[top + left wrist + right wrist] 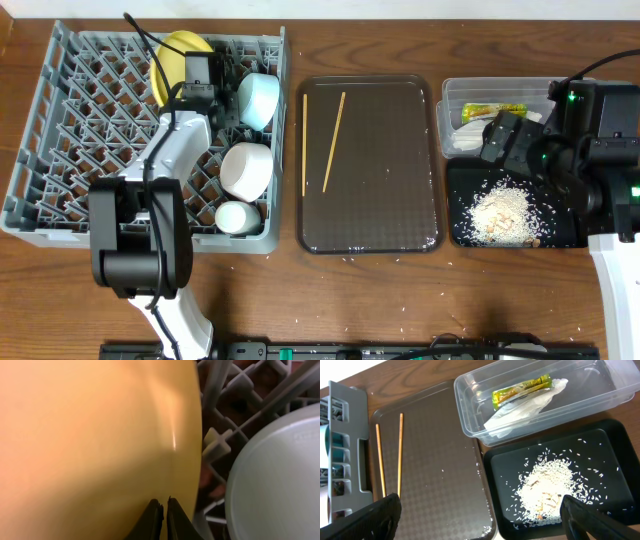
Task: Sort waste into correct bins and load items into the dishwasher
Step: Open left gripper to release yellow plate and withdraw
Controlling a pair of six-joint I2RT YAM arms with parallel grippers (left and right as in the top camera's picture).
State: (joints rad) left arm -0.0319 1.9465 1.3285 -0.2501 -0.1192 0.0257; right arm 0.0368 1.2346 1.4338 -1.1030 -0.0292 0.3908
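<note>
The yellow plate (172, 58) stands on edge at the back of the grey dish rack (60, 130). It fills the left part of the left wrist view (90, 435). My left gripper (192, 72) is shut, its tips (164, 501) against the plate's face. The light blue bowl (258, 98), white bowl (247, 168) and small white cup (237, 216) sit in the rack. Two chopsticks (334, 140) (400, 455) lie on the brown tray (370, 215). My right gripper (505, 140) (480, 515) is open and empty over the tub and black tray.
The clear tub (447, 95) (470, 435) holds the yellow-green wrapper (520, 391) and white napkin (520, 412). The black tray (560, 225) (600, 440) holds a pile of rice scraps (500, 212) (547, 482). A pale bowl (275, 475) is right of the plate.
</note>
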